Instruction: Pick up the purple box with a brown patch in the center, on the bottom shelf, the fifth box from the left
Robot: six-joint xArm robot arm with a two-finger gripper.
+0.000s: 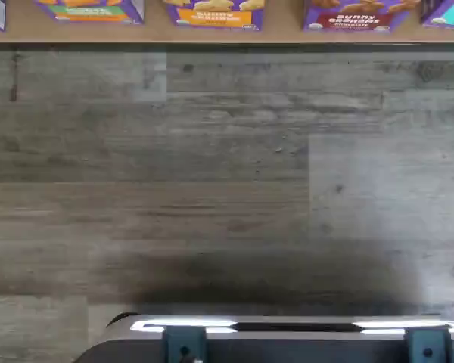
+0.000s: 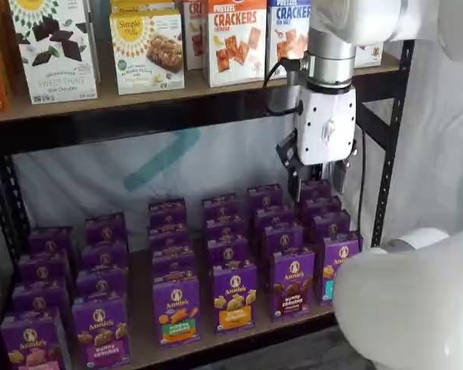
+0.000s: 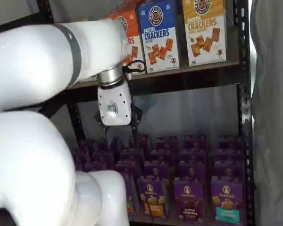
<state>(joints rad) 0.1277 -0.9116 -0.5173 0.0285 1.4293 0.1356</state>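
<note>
Here, on the left of the bottom shelf (image 2: 143, 351), rows of small purple Annie's cartons run back toward the rack's rear. Further right along the front edge stand a carton with a green strip (image 2: 177, 310) and then a carton with yellow-orange crackers (image 2: 234, 296). Just beside that one stands the purple box (image 2: 292, 282), upright at the head of its row, with dark brown cookies across its middle and a reddish strip at its foot; the other shelf view shows it too, near the lower right (image 3: 188, 198), and the wrist view catches its lower front at the shelf's edge (image 1: 356, 17) above grey plank flooring (image 1: 212, 189). A teal-marked carton (image 2: 336, 266) closes the row on the right. Above the rear cartons, over toward the right side, the gripper (image 2: 319, 179) hangs with its black fingers apart, a plain gap between them, holding nothing. It is well clear of the purple box. On the shelf above stand taller cracker boxes (image 2: 237, 38).
</note>
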